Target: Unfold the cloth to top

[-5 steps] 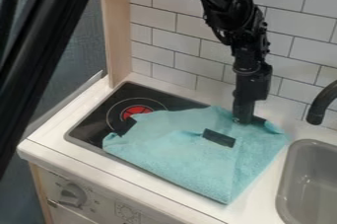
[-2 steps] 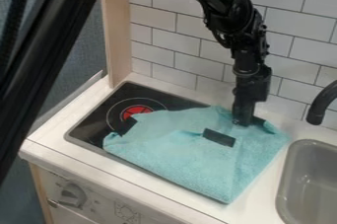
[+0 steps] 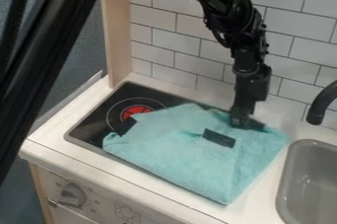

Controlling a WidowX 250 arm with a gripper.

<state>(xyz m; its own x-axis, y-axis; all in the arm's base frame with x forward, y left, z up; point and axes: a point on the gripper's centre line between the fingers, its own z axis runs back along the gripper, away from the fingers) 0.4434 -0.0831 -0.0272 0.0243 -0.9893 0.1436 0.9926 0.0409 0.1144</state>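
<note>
The black gripper [image 3: 241, 125] points straight down at the back right edge of the cloth, with its tip against the fabric. The light blue-green cloth [image 3: 191, 154] lies partly folded over the right part of the stove top and onto the counter, one corner toward the counter's front. Dark patches show at its left side, near its middle and beside the gripper. Whether the gripper's tip holds any cloth cannot be made out.
The black stove top [image 3: 99, 114] with a red-centred burner shows left of the cloth. A grey sink [image 3: 286, 193] and a black faucet [image 3: 319, 109] stand at the right. The tiled wall [image 3: 178, 45] rises close behind the gripper.
The gripper has moved slightly down and toward the front. The cloth's back edge beside it has shifted, with its back middle peak now farther left.
</note>
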